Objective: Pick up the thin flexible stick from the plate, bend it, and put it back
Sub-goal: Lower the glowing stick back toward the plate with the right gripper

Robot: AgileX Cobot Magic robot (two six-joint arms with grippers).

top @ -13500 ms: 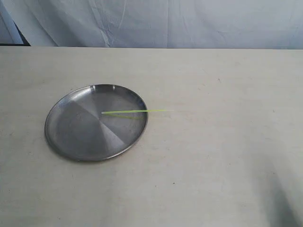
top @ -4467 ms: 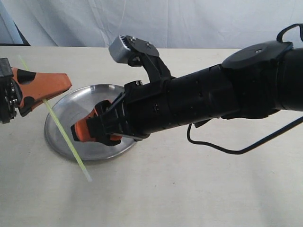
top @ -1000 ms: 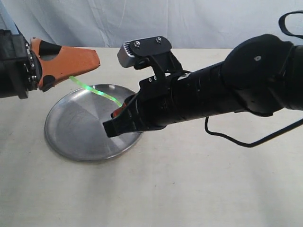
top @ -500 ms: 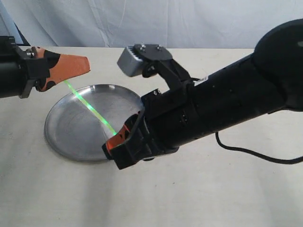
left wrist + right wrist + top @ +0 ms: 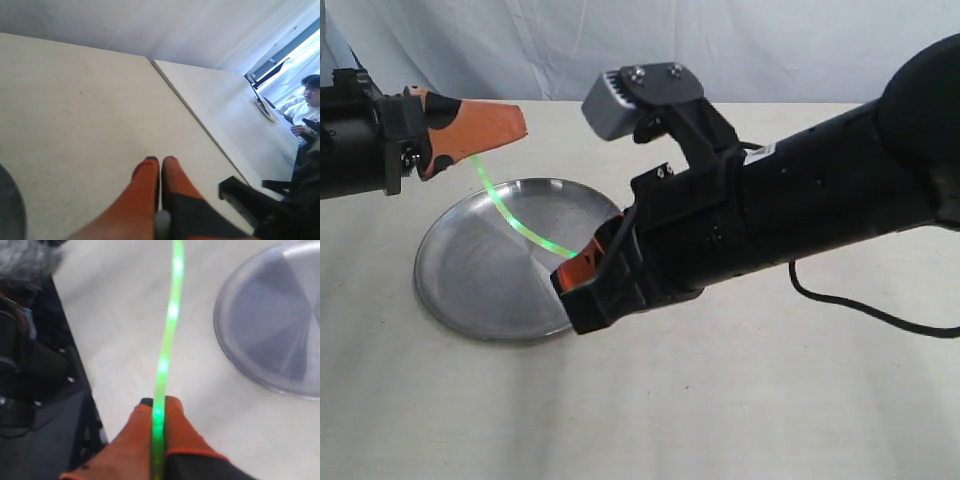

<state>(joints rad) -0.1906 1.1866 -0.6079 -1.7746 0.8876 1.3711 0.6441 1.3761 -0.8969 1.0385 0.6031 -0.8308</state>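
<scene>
Left fingers point(image 5: 478, 128) and right fingers point(image 5: 181, 431) each pinch tight on the stick point(image 5: 519, 224), which curves above the plate point(image 5: 460, 290).

Left tool point(image 5: 517, 122) and right tool point(image 5: 572, 275) point toward each other, both closed.

right gripper point(image 5: 159, 401) pinching glowing stick point(image 5: 172, 310); blurry plate point(image 5: 270, 320) seemingly apart

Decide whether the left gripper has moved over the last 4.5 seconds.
Yes. In the exterior view the left gripper has gone up and right: its tip was out of view past the left edge and is now above the plate's far rim.
</scene>
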